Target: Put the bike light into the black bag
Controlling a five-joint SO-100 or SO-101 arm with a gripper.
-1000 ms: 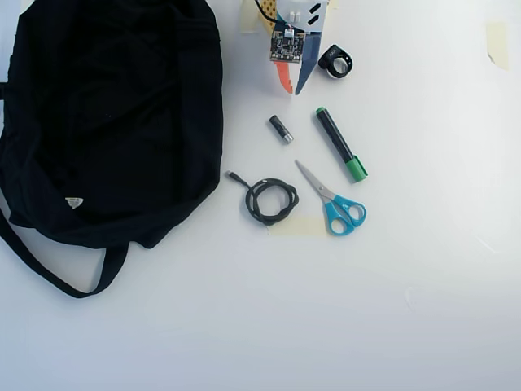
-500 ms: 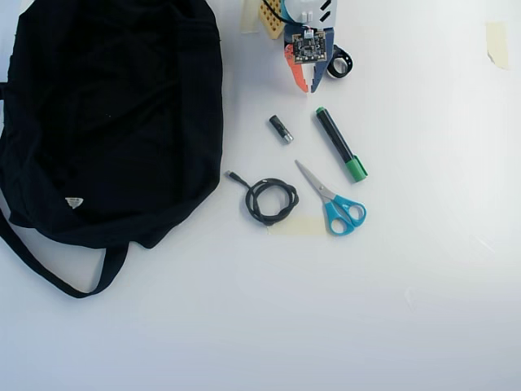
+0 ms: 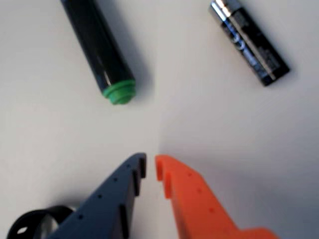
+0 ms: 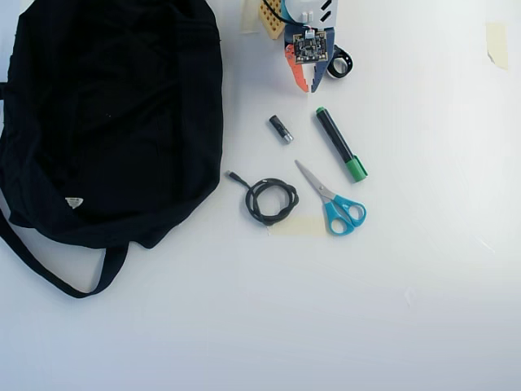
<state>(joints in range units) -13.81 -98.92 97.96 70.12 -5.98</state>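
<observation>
The bike light [image 4: 339,63], a small black ring-shaped gadget, lies on the white table just right of my gripper in the overhead view. In the wrist view only part of its loop [image 3: 35,221] shows at the bottom left, beside the blue finger. My gripper [image 3: 151,167] has a blue and an orange finger; their tips almost touch with nothing between them. It hovers at the table's top in the overhead view [image 4: 312,84]. The black bag [image 4: 114,114], large and floppy with a pale triangular label, lies far left.
A black marker with a green cap [image 4: 340,144] and a small black-and-silver cylinder [image 4: 281,129] lie just ahead of the gripper; both show in the wrist view, the marker [image 3: 99,47] and the cylinder [image 3: 249,40]. A coiled black cable [image 4: 270,200] and blue-handled scissors [image 4: 334,199] lie beyond.
</observation>
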